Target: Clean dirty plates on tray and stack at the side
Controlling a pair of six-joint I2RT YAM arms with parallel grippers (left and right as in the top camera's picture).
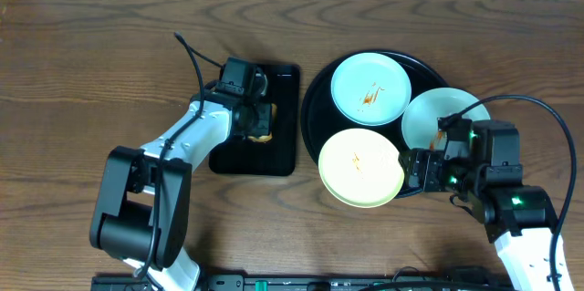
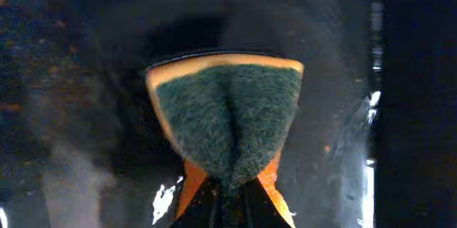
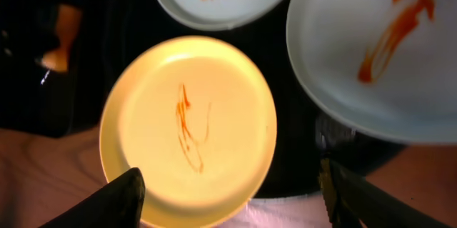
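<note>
The round black tray (image 1: 313, 99) holds three plates. One mint-white plate (image 1: 370, 88) with an orange smear lies at its back. A second mint-white plate (image 1: 436, 116) lies at the right, also smeared (image 3: 371, 56). The pale yellow plate (image 1: 360, 166) with thin smears lies at the front, overhanging the rim (image 3: 189, 124). My right gripper (image 3: 232, 198) is open, its fingers either side of the yellow plate's near edge, and it holds nothing. It shows in the overhead view at the yellow plate's right edge (image 1: 422, 169). My left gripper (image 2: 228, 210) is shut on a green-and-orange sponge (image 2: 228, 117).
A smaller rectangular black tray (image 1: 285, 140) lies left of the round tray. My left gripper (image 1: 248, 113) is down in it with the sponge. The table is dark wood (image 1: 82, 63). The right arm's cable loops over the table's right side.
</note>
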